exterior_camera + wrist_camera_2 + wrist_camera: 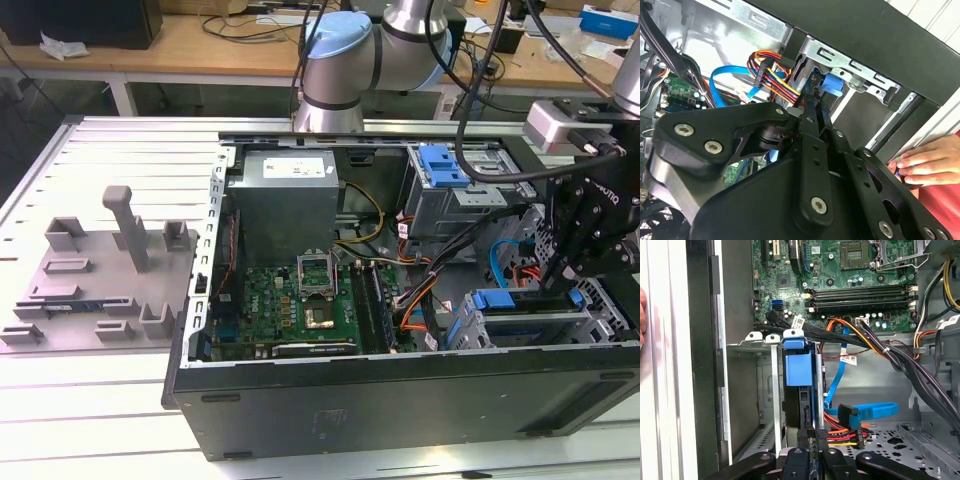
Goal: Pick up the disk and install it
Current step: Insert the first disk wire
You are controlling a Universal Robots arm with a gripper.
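Observation:
The disk (497, 300) stands on edge in the metal drive cage (530, 335) at the case's front corner, on the exterior view's right, its blue carrier rail showing on top. My black gripper (556, 285) reaches down onto it from above. In the first wrist view the fingertips lie close together at the gripper (813, 436), right against the near end of the disk (797, 367), which sits between the cage's two rails. I cannot tell whether they pinch any part of it. In the second wrist view the gripper (816, 120) points at the blue end of the disk (832, 85).
A bundle of coloured power cables (842, 432) and a blue cable (840, 385) run beside the cage. The motherboard (300, 300), the power supply (285, 205) and an upper cage (445, 165) fill the case. A person's hand (930, 162) rests outside the case wall. A grey fixture (110, 270) lies on the exterior view's left.

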